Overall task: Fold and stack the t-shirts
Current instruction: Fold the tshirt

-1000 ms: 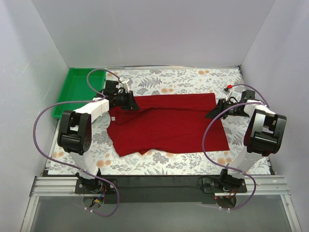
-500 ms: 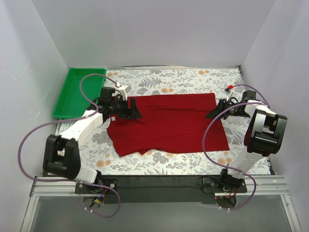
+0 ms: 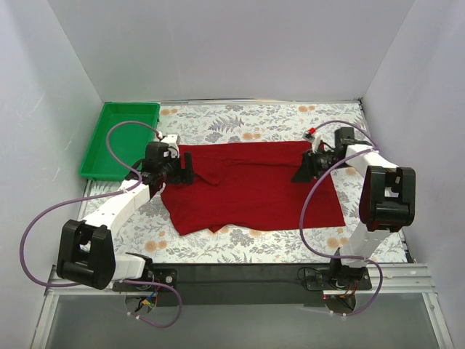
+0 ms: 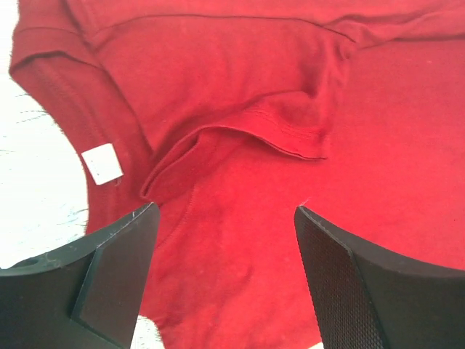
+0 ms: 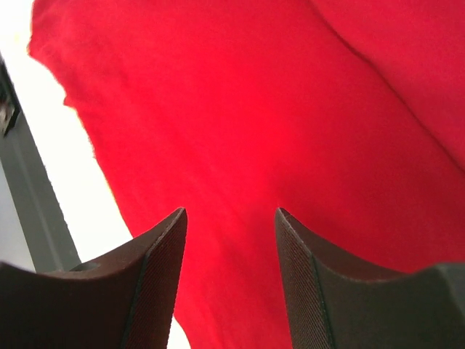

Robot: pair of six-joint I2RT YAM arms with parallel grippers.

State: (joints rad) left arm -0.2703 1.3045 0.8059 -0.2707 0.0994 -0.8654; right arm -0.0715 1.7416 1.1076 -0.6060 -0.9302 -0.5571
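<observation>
Dark red t-shirt (image 3: pixel 254 190) lies spread on the floral table (image 3: pixel 240 120), neck label (image 4: pixel 102 163) at the left end. Both sets released: left fingers (image 4: pixel 109 276) straddle the collar fold, right fingers (image 5: pixel 156 283) over the cloth's right part, likely poised to pinch for a fold. Half a second ago the right arm sat a little further right.
</observation>
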